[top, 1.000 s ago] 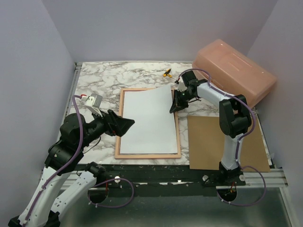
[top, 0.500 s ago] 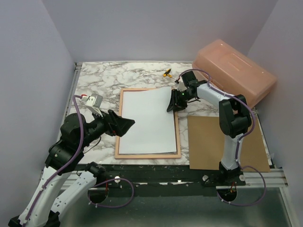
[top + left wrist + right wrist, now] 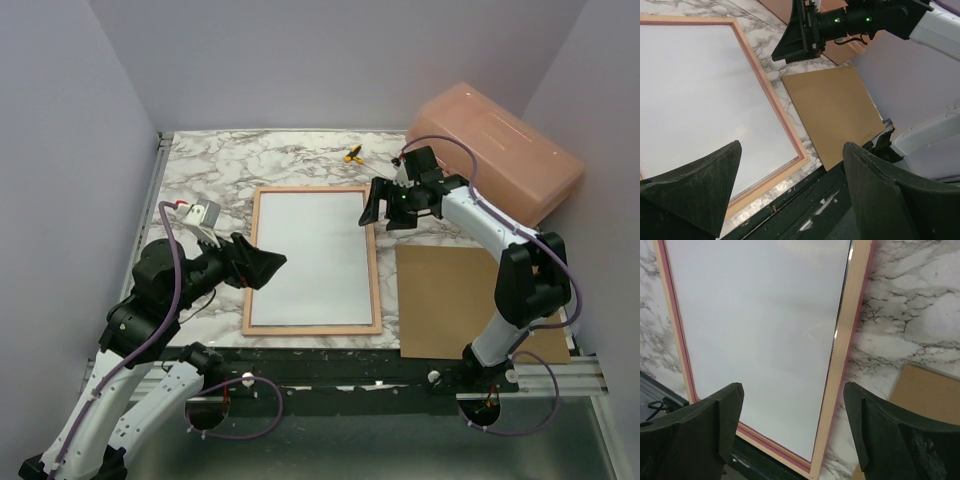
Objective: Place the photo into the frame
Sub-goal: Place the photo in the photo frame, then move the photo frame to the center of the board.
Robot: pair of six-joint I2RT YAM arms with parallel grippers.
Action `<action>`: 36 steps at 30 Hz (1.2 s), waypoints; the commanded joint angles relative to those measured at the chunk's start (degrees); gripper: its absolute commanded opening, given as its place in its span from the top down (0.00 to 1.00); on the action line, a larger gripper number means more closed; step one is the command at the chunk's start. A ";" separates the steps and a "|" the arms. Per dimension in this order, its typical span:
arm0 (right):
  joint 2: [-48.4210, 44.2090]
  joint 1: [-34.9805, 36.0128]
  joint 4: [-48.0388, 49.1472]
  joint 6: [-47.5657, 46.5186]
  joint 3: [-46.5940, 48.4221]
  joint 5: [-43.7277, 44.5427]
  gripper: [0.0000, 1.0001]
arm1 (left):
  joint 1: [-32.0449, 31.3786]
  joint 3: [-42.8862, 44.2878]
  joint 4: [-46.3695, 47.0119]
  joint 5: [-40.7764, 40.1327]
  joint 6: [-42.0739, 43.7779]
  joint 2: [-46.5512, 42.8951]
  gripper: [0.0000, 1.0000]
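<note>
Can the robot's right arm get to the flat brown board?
Probably yes. The flat brown backing board lies uncovered beside that arm's base, and the right gripper hangs nearby, jaws open and empty.

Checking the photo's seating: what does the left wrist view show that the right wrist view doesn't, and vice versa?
Left wrist only: the right pincer, open beside the frame, and most of the brown backing board. Right wrist only: the frame's left long rail. Both: the photo lying white side up inside the frame, on the marble table.
</note>
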 commanded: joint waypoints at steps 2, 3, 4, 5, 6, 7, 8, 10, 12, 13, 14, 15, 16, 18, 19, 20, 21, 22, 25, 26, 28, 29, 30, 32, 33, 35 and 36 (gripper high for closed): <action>-4.56 0.32 -0.02 2.54 -6.27 7.26 0.11 | 0.34 -2.44 1.57 1.98 -1.59 0.02 0.15; -4.90 0.36 -0.46 2.70 -7.37 8.26 0.11 | 0.34 -2.79 1.59 2.02 -2.00 0.10 0.15; -5.16 0.35 -0.62 2.63 -8.28 8.73 0.11 | 0.34 -4.00 1.59 2.05 -2.43 0.31 0.15; -5.39 0.43 -0.69 2.54 -9.41 8.93 0.12 | 0.35 -3.60 1.51 1.94 -3.01 0.46 0.15; -5.61 0.41 -0.80 2.54 -10.25 9.12 0.13 | 0.34 -4.08 1.65 1.92 -3.71 0.73 0.15; -5.82 0.64 -0.66 2.62 -11.35 9.00 0.14 | 0.35 -4.56 1.91 2.13 -4.28 0.95 0.15; -6.00 1.02 -0.50 2.95 -12.10 8.76 0.15 | 0.34 -4.92 2.10 2.37 -4.88 1.38 0.15; -6.02 2.31 0.15 3.62 -13.70 8.67 0.16 | 0.34 -5.52 2.52 3.02 -5.78 2.24 0.15; -5.46 3.87 1.25 4.50 -15.21 8.03 0.19 | 0.34 -6.04 2.97 3.91 -6.38 3.06 0.15; -4.83 4.53 1.92 4.98 -15.75 7.80 0.20 | 0.34 -6.25 3.16 4.33 -6.60 3.36 0.15; -4.26 5.32 2.44 5.56 -16.41 7.67 0.24 | 0.34 -6.40 3.33 4.58 -6.74 3.59 0.15; -3.49 5.94 3.14 5.97 -16.81 7.59 0.27 | 0.34 -6.61 3.41 4.78 -6.83 3.56 0.15; -2.82 6.62 3.80 6.38 -17.33 7.36 0.29 | 0.34 -6.77 3.63 4.92 -7.05 3.62 0.15; -1.36 7.60 4.79 7.09 -17.85 7.61 0.34 | 0.34 -7.20 3.71 5.01 -7.14 3.35 0.15; -0.69 7.90 5.11 7.34 -18.06 7.79 0.35 | 0.36 -7.43 3.81 5.01 -7.23 3.19 0.15; -0.23 8.24 5.61 7.66 -18.29 7.95 0.37 | 0.34 -7.62 3.81 5.01 -7.25 3.10 0.15; 0.12 8.39 6.09 8.00 -18.53 7.99 0.42 | 0.34 -7.78 3.79 5.01 -7.33 2.94 0.15; 0.55 8.55 6.65 8.19 -18.57 7.70 0.47 | 0.36 -7.98 3.92 5.02 -7.35 2.86 0.15; 1.87 8.82 7.80 8.77 -17.79 7.07 0.64 | 0.37 -8.47 4.18 5.10 -7.42 2.89 0.15; 2.54 8.86 7.96 8.91 -17.18 6.98 0.68 | 0.35 -8.64 4.31 5.18 -7.43 3.00 0.15; 4.29 8.96 7.93 8.91 -15.33 6.82 0.72 | 0.37 -8.72 4.64 5.47 -7.44 3.49 0.15; 5.11 9.04 7.65 8.80 -14.01 6.88 0.74 | 0.36 -8.66 4.80 5.75 -7.43 3.79 0.15; 6.11 9.14 7.47 8.75 -12.68 6.93 0.74 | 0.34 -8.57 4.82 5.95 -7.41 4.15 0.15; 7.78 9.20 7.36 8.71 -10.36 6.98 0.74 | 0.34 -8.50 4.86 6.06 -7.28 4.79 0.15; 8.62 9.36 7.38 8.69 -9.43 7.20 0.74 | 0.34 -8.48 4.88 6.06 -7.14 4.95 0.15; 10.28 9.57 6.98 8.56 -7.10 7.23 0.74 | 0.34 -8.65 4.95 5.98 -7.03 5.13 0.15; 11.01 9.70 6.87 8.52 -5.99 7.08 0.74 | 0.34 -8.80 4.94 5.94 -7.01 5.26 0.15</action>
